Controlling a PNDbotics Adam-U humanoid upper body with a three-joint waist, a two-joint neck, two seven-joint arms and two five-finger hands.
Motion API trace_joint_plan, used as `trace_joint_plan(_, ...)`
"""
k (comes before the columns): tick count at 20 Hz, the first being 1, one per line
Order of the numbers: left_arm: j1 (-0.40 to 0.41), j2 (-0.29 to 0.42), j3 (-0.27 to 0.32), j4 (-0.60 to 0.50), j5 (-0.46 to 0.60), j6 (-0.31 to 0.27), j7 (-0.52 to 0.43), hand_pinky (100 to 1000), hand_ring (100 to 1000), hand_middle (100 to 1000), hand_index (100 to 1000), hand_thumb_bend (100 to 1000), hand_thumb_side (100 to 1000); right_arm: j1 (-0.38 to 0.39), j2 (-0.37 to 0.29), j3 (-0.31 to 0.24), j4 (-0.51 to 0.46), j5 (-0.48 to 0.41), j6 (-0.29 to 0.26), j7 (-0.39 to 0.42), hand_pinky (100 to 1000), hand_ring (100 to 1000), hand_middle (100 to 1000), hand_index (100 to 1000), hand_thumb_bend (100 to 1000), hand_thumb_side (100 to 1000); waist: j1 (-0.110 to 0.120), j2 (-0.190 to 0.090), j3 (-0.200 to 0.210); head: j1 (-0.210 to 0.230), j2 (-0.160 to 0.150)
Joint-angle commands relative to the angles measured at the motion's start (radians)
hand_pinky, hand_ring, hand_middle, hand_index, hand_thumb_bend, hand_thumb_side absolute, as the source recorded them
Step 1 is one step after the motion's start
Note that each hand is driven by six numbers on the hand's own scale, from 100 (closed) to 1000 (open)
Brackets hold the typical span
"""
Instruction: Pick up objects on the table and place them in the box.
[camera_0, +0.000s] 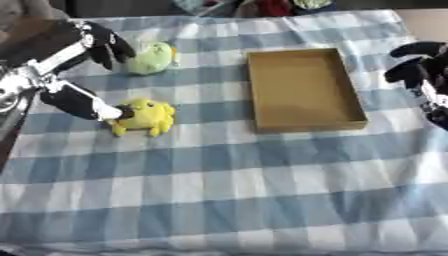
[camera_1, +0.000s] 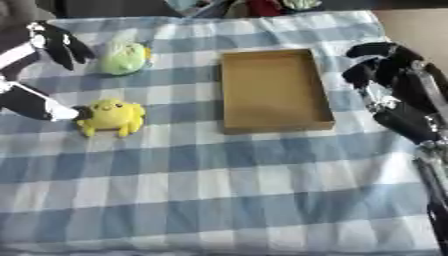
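Fingers (camera_0: 109, 42) spread, left hand (camera_0: 74, 97) (thumb touching) beside yellow plush (camera_0: 147, 116); box (camera_0: 302, 90) empty

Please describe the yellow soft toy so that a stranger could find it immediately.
Start at the shallow brown box on the checked cloth. Left of it lie two soft toys; the yellow toy is the nearer, bright yellow one, whereas its neighbour is pale green.

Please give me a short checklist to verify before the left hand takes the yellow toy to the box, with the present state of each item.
1. Box holds nothing: ok.
2. Yellow toy within reach of left hand: ok, thumb tip touches it.
3. Fingers closed round the toy: not ok, hand open.
4. Green toy apart from the yellow one: ok.
5. Right hand outside the box: ok.
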Motion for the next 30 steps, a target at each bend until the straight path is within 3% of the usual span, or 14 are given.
trace_joint_plan(1, -0.048, 0.046, -0.035, 0.041, 0.006, -0.012, -0.059, 671, 597, 623, 769, 648, 139, -0.013, -0.021, -0.002, -0.016, 0.001, -0.003, 0.005, 635, 621, 708, 769, 174, 455, 0.000, -0.018, -0.003, 0.005, 0.001)
trace_joint_plan(7, -0.125, 0.027, -0.101, 0.159, -0.027, -0.044, -0.139, 683, 610, 624, 770, 636, 138, -0.013, -0.021, 0.000, -0.015, 0.000, -0.003, 0.008, 635, 621, 708, 769, 173, 455, 0.000, -0.021, -0.010, 0.006, 0.004)
trace_joint_plan(16, -0.195, -0.043, -0.152, 0.347, -0.104, -0.087, -0.179, 687, 610, 617, 771, 625, 133, -0.013, -0.021, 0.002, -0.014, -0.002, -0.003, 0.011, 636, 621, 708, 769, 173, 455, 0.001, -0.024, -0.011, 0.006, 0.003)
trace_joint_plan(30, -0.236, -0.133, -0.146, 0.536, -0.205, -0.136, -0.160, 677, 595, 600, 760, 531, 100, -0.016, -0.017, 0.003, -0.013, -0.002, -0.004, 0.013, 636, 621, 707, 769, 174, 456, 0.000, -0.019, -0.016, 0.005, 0.001)
